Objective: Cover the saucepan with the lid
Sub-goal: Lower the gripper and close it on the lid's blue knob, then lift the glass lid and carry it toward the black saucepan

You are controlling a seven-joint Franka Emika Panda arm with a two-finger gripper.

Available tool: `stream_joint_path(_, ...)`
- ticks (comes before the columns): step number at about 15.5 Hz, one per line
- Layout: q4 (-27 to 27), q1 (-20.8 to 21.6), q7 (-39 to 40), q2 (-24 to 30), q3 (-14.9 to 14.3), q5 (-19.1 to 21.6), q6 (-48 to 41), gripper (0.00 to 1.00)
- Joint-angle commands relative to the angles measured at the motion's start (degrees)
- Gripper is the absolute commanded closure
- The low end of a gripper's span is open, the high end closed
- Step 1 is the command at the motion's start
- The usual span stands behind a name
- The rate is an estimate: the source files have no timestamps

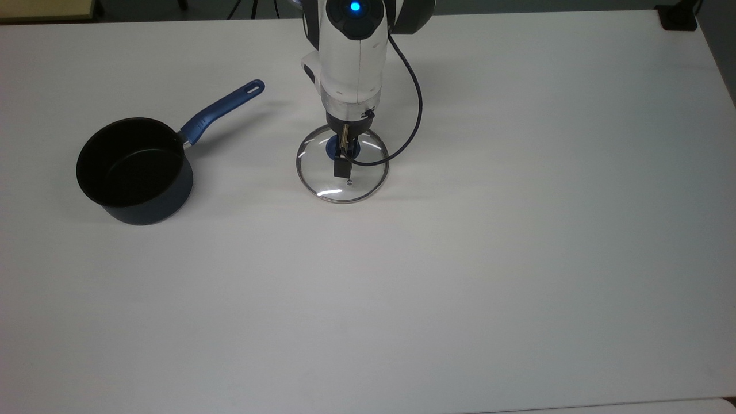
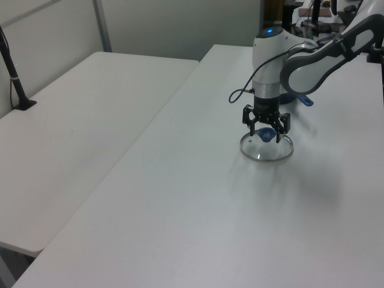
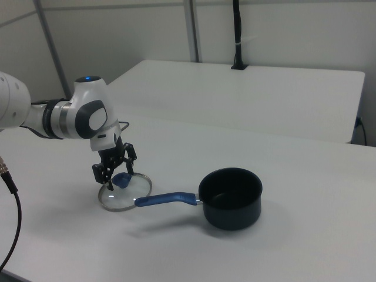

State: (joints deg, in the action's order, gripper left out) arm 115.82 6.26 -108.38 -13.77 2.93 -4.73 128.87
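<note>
The black two-finger gripper (image 2: pixel 265 125) hangs spread open, its jaws straddling the blue knob of the round clear glass lid with its thin metal rim (image 1: pixel 342 167), which lies flat on the white table (image 1: pixel 460 259) directly beneath it. This looks like the grasping step, so next comes pinching that small smooth knob squarely. The dark navy round saucepan with the long blue handle (image 1: pixel 135 171) stands empty, well apart on the top view's left of the gripper.

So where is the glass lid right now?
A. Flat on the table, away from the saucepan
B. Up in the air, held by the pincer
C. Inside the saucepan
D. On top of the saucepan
A. The lid lies flat on the white table, apart from the saucepan, which sits open toward the top view's left, while the open pincer straddles the lid's blue knob.
</note>
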Motion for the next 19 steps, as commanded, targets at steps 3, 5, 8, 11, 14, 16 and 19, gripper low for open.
stream_joint_path(3, -0.1, 0.0, -2.4, 0.2, -0.5, 0.7, 1.1, 0.14)
stream_joint_path(5, -0.1, -0.1, -2.7, 0.2, -0.5, 0.5, 1.1, 0.14)
stream_joint_path(8, -0.1, -0.2, -2.7, 0.4, -0.5, 0.5, 0.9, 0.14)
stream_joint_path(11, -0.1, -0.7, -2.8, 0.9, -0.5, 0.5, 0.8, 0.18)
stream_joint_path(14, -0.1, -0.6, -2.7, 1.1, -0.5, 0.3, 0.7, 0.39)
stream_joint_path(16, -0.1, -0.5, -2.7, 1.6, -0.5, -0.6, 0.6, 0.53)
stream_joint_path(19, -0.1, -0.3, -2.7, 1.6, -0.5, -1.3, 0.4, 0.62)
